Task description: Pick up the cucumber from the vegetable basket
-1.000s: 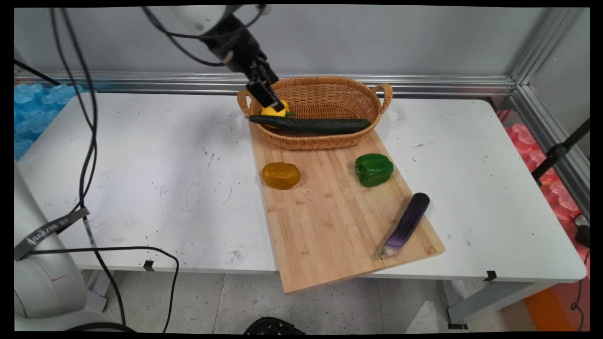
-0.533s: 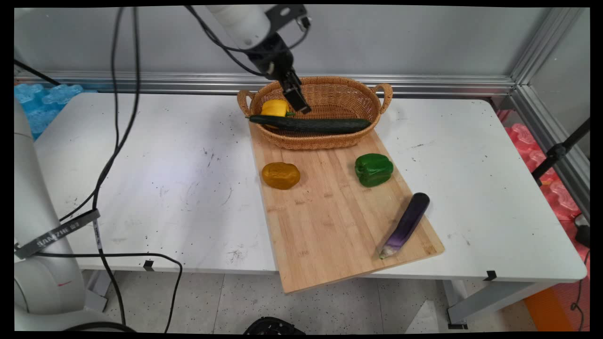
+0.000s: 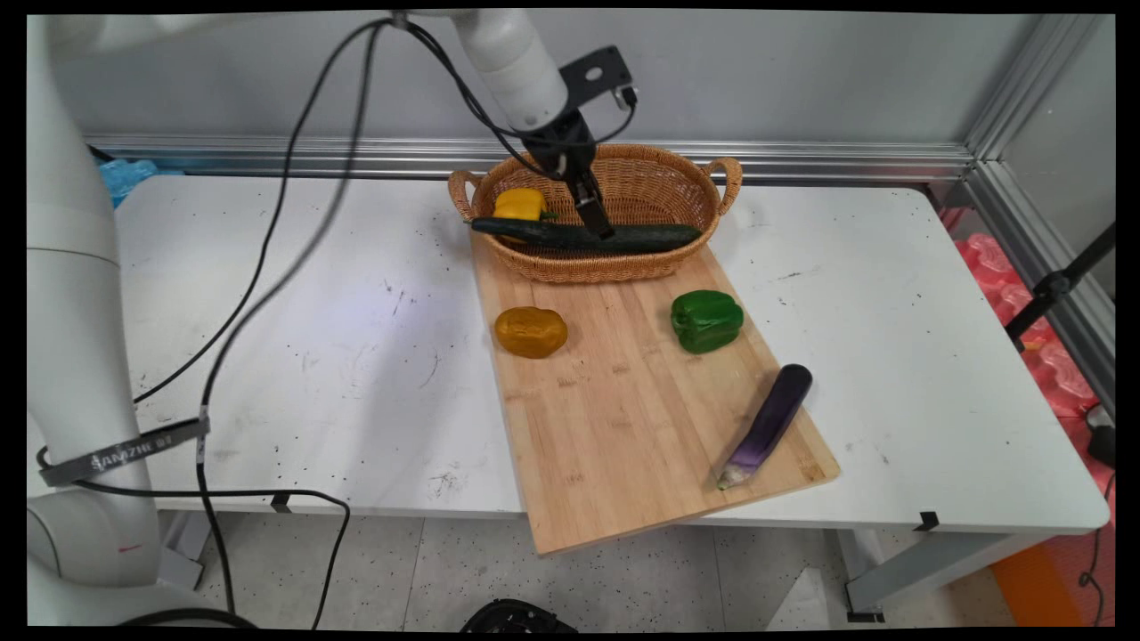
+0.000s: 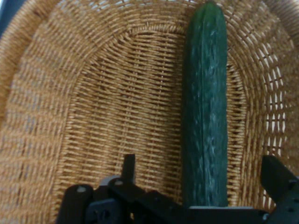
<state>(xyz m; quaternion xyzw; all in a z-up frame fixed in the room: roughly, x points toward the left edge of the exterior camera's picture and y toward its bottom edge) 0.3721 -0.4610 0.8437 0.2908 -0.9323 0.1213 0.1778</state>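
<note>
Wicker basket [image 3: 623, 191]: 1 cucumber [image 3: 583, 236], 1 yellow pepper [image 3: 519, 204].

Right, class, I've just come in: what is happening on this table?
The black two-finger gripper is down in the oval wicker basket, jaws open either side of the long dark green cucumber. A yellow bell pepper lies beside it. A yellowish potato, green bell pepper and purple aubergine sit on the wooden cutting board.

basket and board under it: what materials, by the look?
Basket: woven wicker or rattan, matte tan; the hand view shows interlaced strands with gaps. Board: light wood, possibly bamboo; parallel glued strips with grain lines, satin surface. Neither can be confirmed beyond looks.
</note>
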